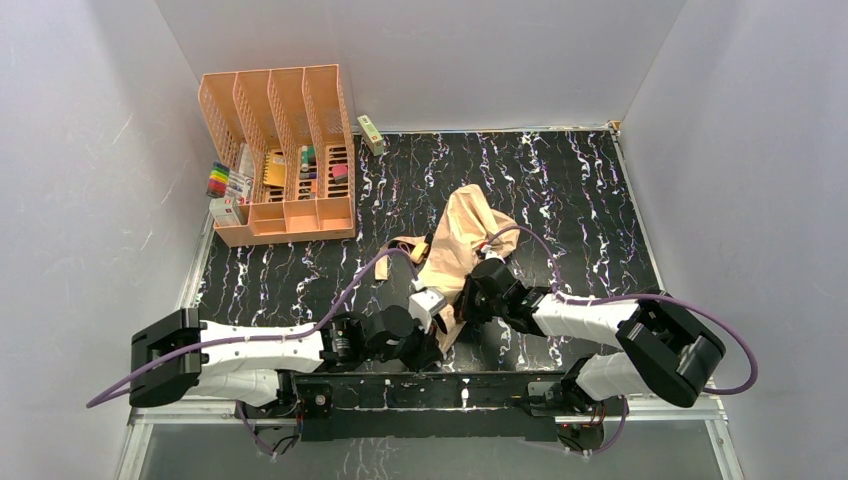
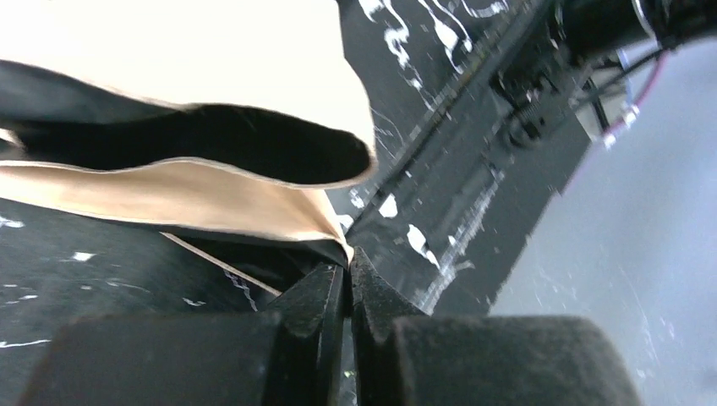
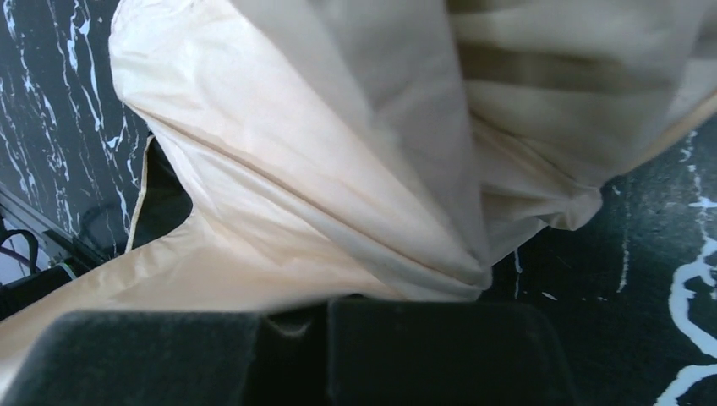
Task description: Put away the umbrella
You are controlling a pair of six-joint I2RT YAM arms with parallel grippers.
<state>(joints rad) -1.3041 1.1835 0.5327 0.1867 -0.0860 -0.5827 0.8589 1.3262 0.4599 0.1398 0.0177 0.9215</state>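
The left arm (image 1: pixel 250 350) and right arm (image 1: pixel 590 315) have white shells, black joint housings, black padded jaws and looping purple cables (image 1: pixel 700 312).

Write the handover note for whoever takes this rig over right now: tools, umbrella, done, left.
Left tool: shut, pinching a corner of the umbrella fabric.
Right tool: shut on a bunch of the same fabric.
Umbrella: on the table, just ahead of both tools. Canopy loose and crumpled, not wrapped. Strap lies free to its left.
Done: both tools grip the fabric.
Left: likely gather and wrap the canopy, fasten the strap, then stow it. Where it goes is not evident.
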